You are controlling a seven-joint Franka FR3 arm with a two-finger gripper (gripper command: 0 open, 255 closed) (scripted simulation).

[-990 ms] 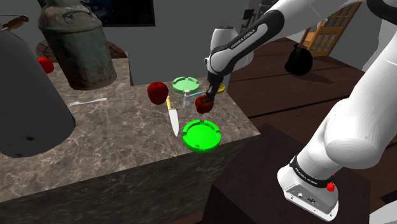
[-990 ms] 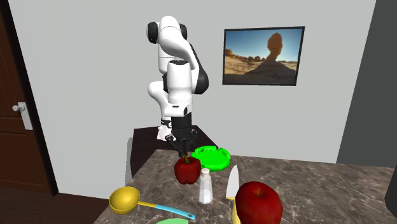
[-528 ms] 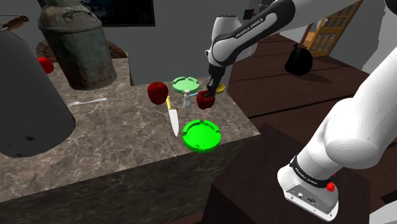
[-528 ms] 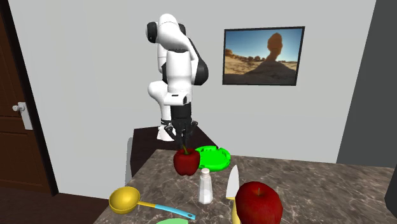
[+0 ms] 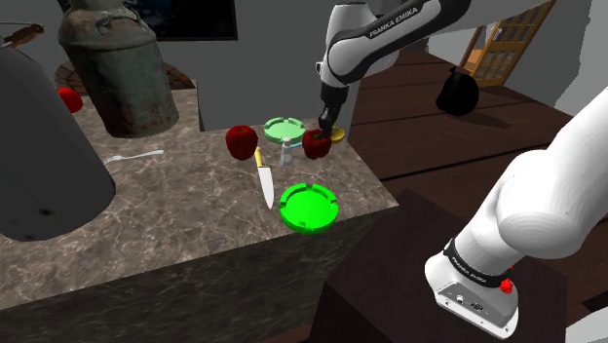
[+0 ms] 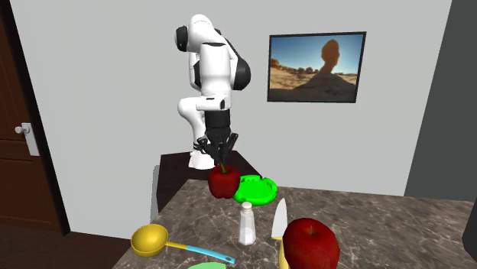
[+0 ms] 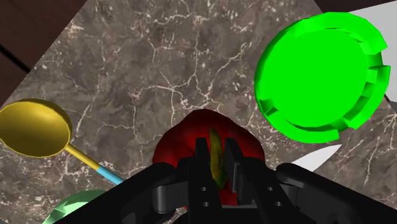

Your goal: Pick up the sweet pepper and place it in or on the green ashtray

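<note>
The all-black two-finger gripper point(image 7: 216, 153) is clamping shut on the green stem of the glossy red sweet pepper point(image 6: 224, 182). The fruit is therefore dangling below the fingers rather than being squeezed around its rounded body. That stem grip is sparing the slippery skin, but it is probably leaving the pepper free to swing.

The pepper is hanging in the air above the dark veined marble tabletop point(image 5: 195, 209), seemingly high enough to clear the small white salt shaker point(image 6: 246, 224) standing close by. The bright green round ashtray with a notched rim point(image 5: 309, 208) is sitting empty near the tabletop's edge on the stand's side, apart from the pepper. A yellow-handled kitchen knife point(image 5: 265, 180) is lying just beside it.

In the wrist view the ashtray is showing off to one side of the fingers, not beneath them, so the carry across is looking unfinished. The shallow dish is calling for a low, gentle release, or the round pepper is likely to roll out.
</note>
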